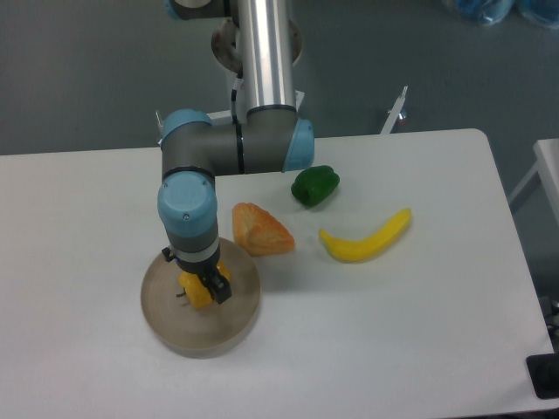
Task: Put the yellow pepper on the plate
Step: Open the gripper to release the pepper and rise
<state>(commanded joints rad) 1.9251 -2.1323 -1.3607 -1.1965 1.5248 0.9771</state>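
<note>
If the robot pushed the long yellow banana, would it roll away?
Probably not: the banana is curved and lies flat on the table, so it would likely slide or spin. It looks smooth, so perhaps slippery. It seems to hold its shape, so probably stiff.

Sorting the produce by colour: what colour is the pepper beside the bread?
Green, a dark glossy green pepper, clearest in the fixed camera view.

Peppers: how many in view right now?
2. The yellow pepper sits on the plate, released by the tool. The green pepper lies on the table behind the banana. None looks hidden.
</note>
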